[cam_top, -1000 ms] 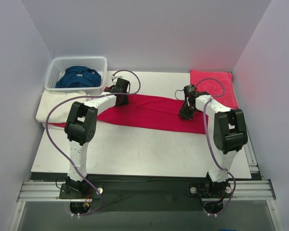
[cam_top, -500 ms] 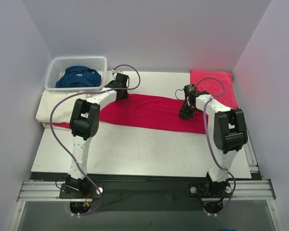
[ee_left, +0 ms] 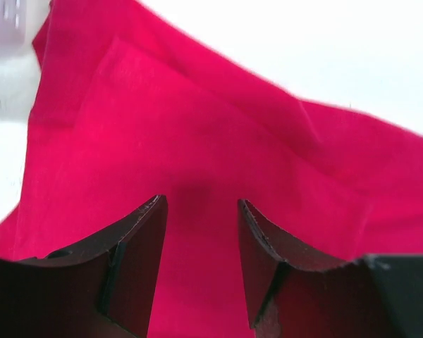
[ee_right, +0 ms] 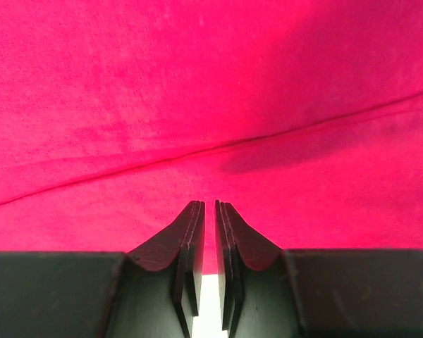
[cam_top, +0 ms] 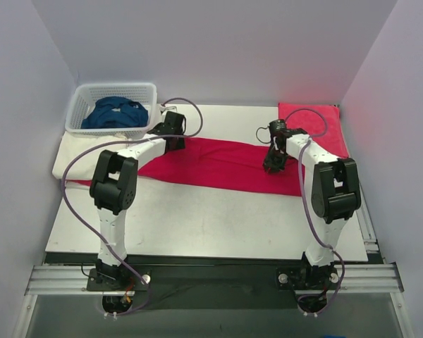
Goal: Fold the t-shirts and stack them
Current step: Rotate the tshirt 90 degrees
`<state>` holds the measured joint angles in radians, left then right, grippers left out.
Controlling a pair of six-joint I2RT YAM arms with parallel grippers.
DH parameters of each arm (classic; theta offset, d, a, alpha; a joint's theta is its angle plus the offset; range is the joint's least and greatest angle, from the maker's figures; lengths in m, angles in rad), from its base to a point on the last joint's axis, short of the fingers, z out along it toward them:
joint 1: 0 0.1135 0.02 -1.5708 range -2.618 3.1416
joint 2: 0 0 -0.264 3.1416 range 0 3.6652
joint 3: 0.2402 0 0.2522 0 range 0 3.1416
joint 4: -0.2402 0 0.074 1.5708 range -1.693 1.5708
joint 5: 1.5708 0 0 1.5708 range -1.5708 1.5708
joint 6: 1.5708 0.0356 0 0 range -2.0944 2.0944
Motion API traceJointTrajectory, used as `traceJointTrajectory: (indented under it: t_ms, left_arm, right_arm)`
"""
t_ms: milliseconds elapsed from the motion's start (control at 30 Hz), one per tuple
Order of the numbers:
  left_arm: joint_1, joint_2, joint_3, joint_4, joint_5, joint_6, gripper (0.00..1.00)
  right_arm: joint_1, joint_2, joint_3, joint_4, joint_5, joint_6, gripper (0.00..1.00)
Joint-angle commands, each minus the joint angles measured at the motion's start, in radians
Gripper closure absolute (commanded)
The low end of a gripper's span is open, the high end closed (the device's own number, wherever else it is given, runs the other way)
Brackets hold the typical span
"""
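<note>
Now, from the top, the red t-shirt (cam_top: 218,163) lies long, left to right, across the table (cam_top: 197,218). The left gripper (cam_top: 170,135) is over its far left end. The right gripper (cam_top: 271,165) is over its right part.

From the left wrist, the fingers (ee_left: 137,246) are half open and hold nothing, with red cloth just below.

From the right wrist, the fingers (ee_right: 187,232) are almost closed, with their tips at the cloth. I cannot tell if they pinch any.

I see a pale grey flat worktop (cam_top: 211,218) with a long crimson red fabric t-shirt (cam_top: 218,163) lying across its far half as a folded band. A cream-white fabric t-shirt (cam_top: 74,158) lies along the left edge. A white plastic lattice basket (cam_top: 106,131) sits at the far-left corner, and a folded pinkish-red cloth (cam_top: 317,127) lies far right.
</note>
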<state>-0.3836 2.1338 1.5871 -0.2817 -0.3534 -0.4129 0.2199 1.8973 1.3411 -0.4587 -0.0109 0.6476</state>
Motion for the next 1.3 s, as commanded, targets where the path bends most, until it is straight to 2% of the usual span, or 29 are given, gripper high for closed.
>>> traceJointTrajectory:
  t_ms: [0,200,533,933,1100,1133,1267]
  left_arm:
    - [-0.015,-0.107,-0.067,-0.005,0.027,-0.064,0.45]
    - [-0.034,-0.147,-0.153,-0.007,0.028,-0.104,0.45]
    - [-0.034,-0.19,-0.184,-0.051,0.005,-0.152,0.44]
    - [-0.021,-0.089,-0.043,-0.142,-0.007,-0.171,0.44]
    - [-0.012,0.023,0.066,-0.16,0.014,-0.179,0.44]
    - [-0.012,0.049,0.127,-0.169,0.017,-0.179,0.44]
    - [-0.026,0.146,0.22,-0.244,0.011,-0.201,0.44]
  right_arm:
    - [0.004,0.043,0.053,-0.104,0.032,-0.077,0.86]
    - [0.013,0.112,0.043,-0.152,-0.011,-0.091,0.86]
    - [0.073,0.095,-0.117,-0.193,-0.052,-0.026,0.86]
    - [0.39,-0.024,-0.33,-0.209,-0.047,0.106,0.86]
    - [0.553,-0.047,-0.323,-0.248,-0.028,0.141,0.86]
    - [0.599,-0.05,-0.321,-0.255,-0.023,0.149,0.86]
    - [0.645,-0.085,-0.3,-0.307,0.05,0.165,0.86]
